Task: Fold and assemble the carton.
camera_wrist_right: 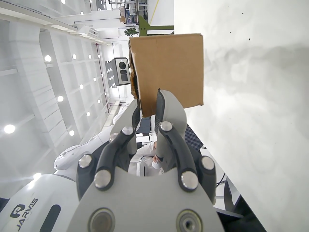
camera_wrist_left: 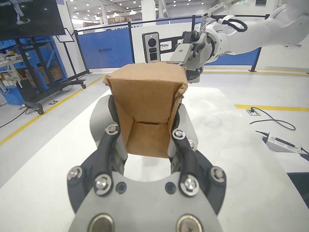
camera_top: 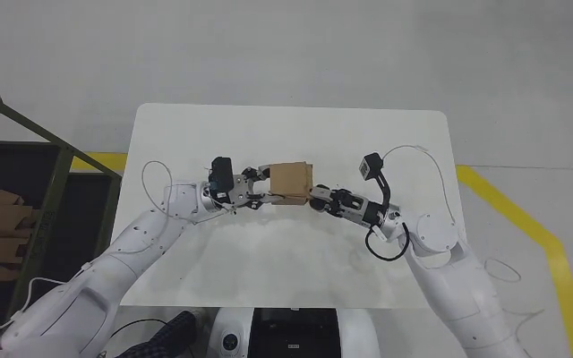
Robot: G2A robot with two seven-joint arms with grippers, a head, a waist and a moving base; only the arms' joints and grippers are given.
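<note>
Carton is mid-frame in the top view, above the white table. My left gripper clamps its open end. My right gripper presses against the opposite end. I judge they're bracing it square for flap folding.

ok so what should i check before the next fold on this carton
1. Left gripper shut on the carton: ok, a finger on each side of its open end.
2. Right gripper shut on the carton: not ok, only pressing on one wall near a corner.
3. End facing the left wrist closed: not ok, it stands open.
4. Carton edges clean: not ok, one edge is ragged.
5. Carton lifted clear of the table: ok.
</note>
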